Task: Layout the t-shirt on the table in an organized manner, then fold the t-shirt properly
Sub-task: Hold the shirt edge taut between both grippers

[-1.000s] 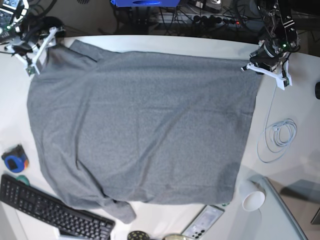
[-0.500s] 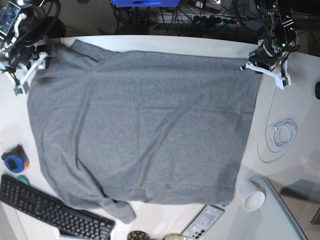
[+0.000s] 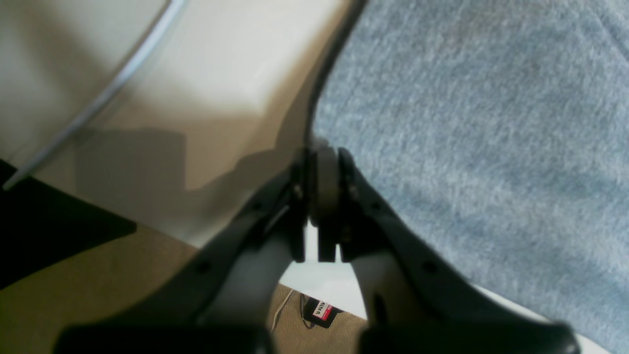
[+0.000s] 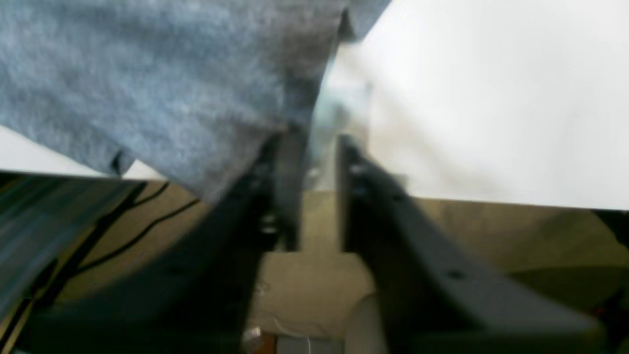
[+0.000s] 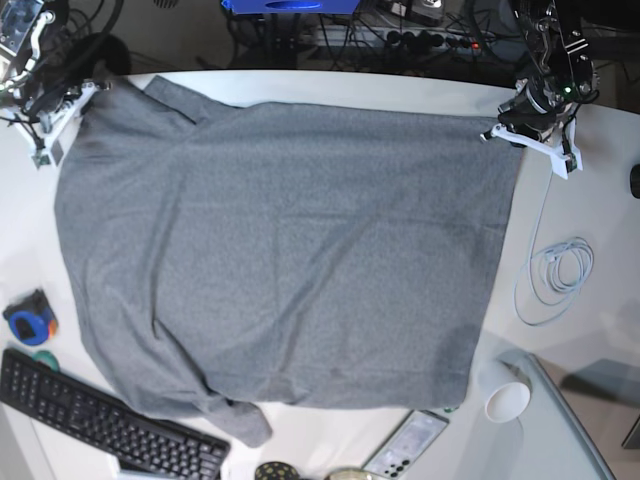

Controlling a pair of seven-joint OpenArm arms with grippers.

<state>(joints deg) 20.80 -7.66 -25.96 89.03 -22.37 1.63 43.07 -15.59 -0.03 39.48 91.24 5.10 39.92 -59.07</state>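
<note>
Heather-grey t-shirt spread nearly flat across the white table, left gripper pinching its 2 o'clock corner, right gripper at its 10 o'clock corner, jaw state unclear; layout nearly done, folding not begun.

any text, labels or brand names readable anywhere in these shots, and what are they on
Small black tag with a red and white label, seen below the table edge in the left wrist view: lettering too blurred to read.
Black computer keyboard: key legends too small to read.
Heather-grey knit t-shirt: no print visible.
</note>
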